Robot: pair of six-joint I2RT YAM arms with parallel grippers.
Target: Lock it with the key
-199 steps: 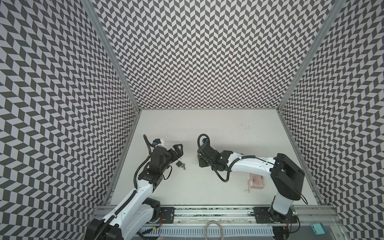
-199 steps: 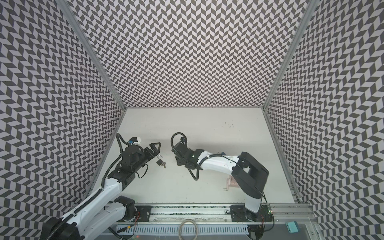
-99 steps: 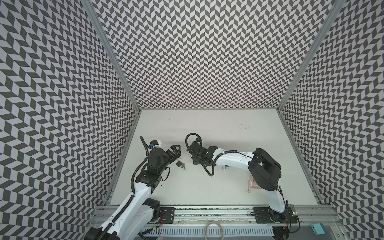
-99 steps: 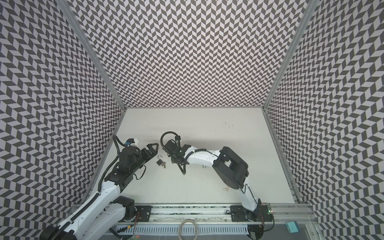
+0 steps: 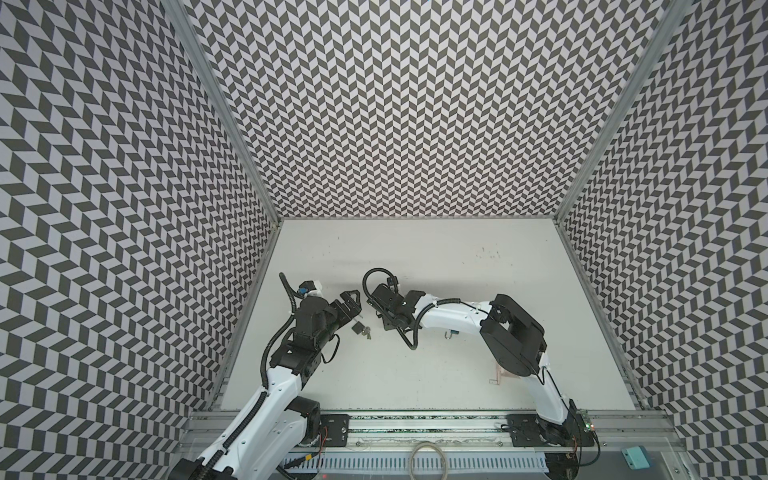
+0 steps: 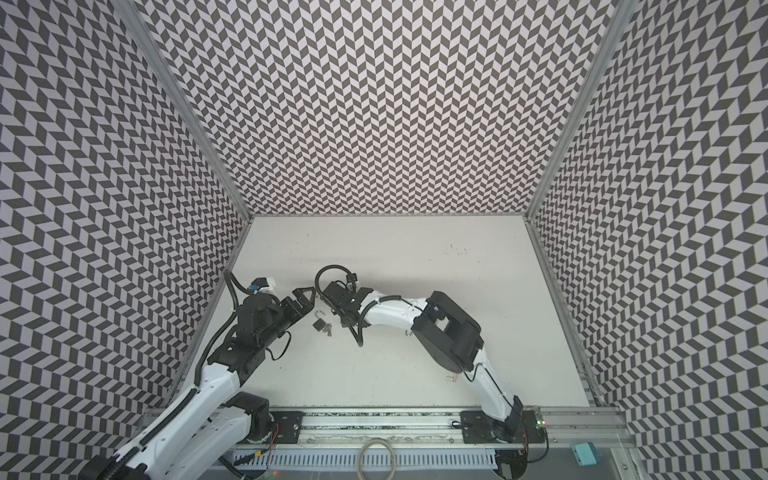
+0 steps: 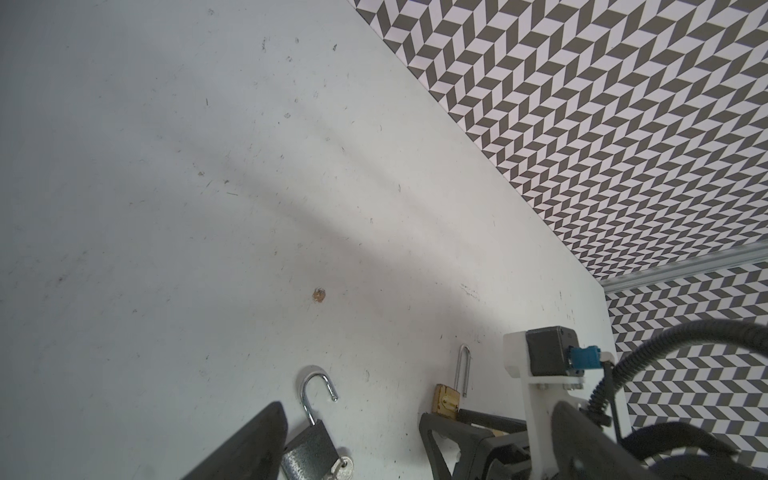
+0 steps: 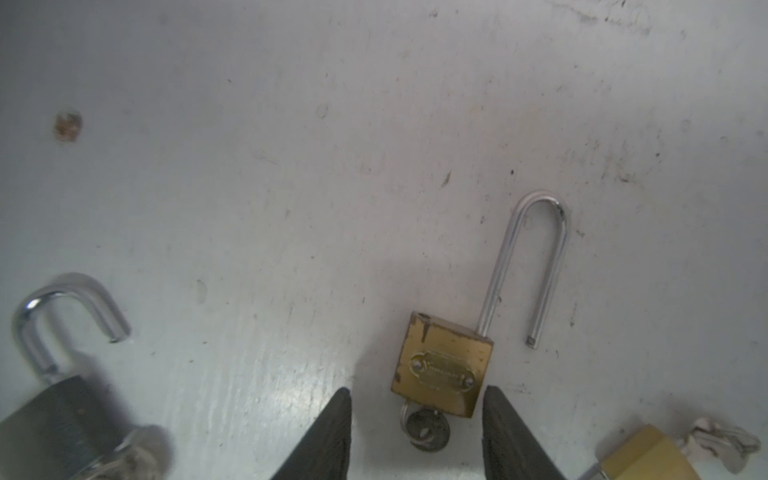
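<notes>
Low over scuffed white tabletop, right gripper with jaws spread, straddling base of small brass padlock with long steel shackle, lying flat. Shackle swung open, free end clear of body. In keyhole, round-headed silver key, between fingertips. Off to side, left gripper spread wide, close by grey padlock, its shackle open too.

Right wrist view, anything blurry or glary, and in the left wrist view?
Right wrist view: brass padlock sharp, grey padlock at the edge blurred, a bright sheen on the table. Left wrist view: crisp, with soft shadow bands across the table.
</notes>
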